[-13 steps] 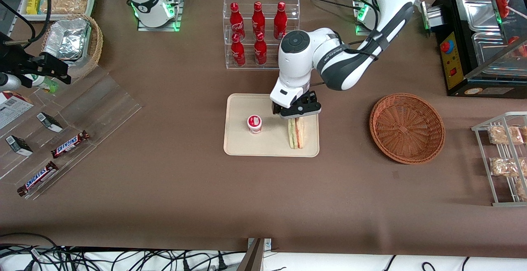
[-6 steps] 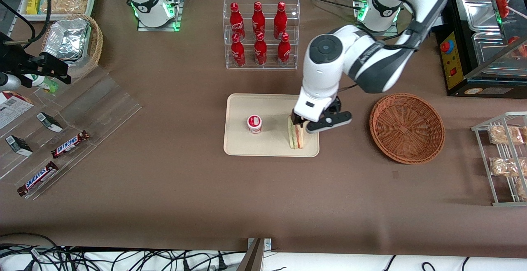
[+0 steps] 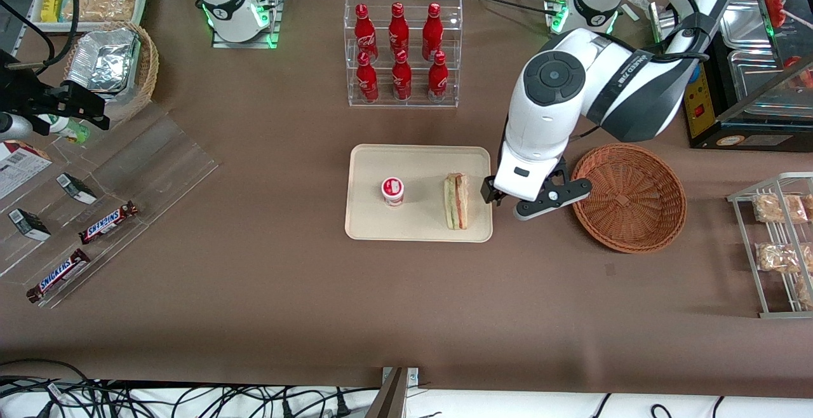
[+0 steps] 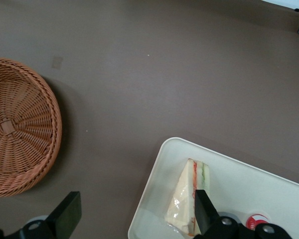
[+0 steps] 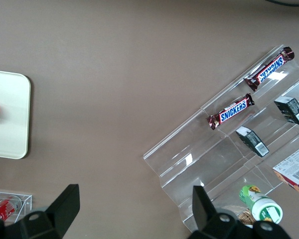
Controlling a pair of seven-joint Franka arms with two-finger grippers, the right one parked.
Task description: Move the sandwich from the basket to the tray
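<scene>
Since the earlier frames, we see that the claw (image 3: 532,197) has risen from over the sandwich (image 3: 456,201) and drawn away toward the working arm's end of the counter (image 3: 254,291); it now hangs over bare brown covering between the tray (image 3: 375,227) and the basket (image 3: 627,197). We note its fingers (image 4: 67,214) spread wide and holding nothing.

We find the sandwich standing on edge on the tray, near the rim that faces the basket, apart from the claw and well below it. It is a triangular wedge of white bread in glossy clear wrap (image 4: 185,199), with green, pink and red layers along its cut edge. The tray is flat, smooth and cream-beige, rectangular with rounded corners and a low rim. A small round cup with a red-and-white lid (image 3: 392,190) also stands on it, well apart from the sandwich.

We see the basket as round, shallow and reddish-brown, woven in ribbed wicker (image 4: 15,124), with nothing in it. The counter's covering is matte and slightly creased.
</scene>
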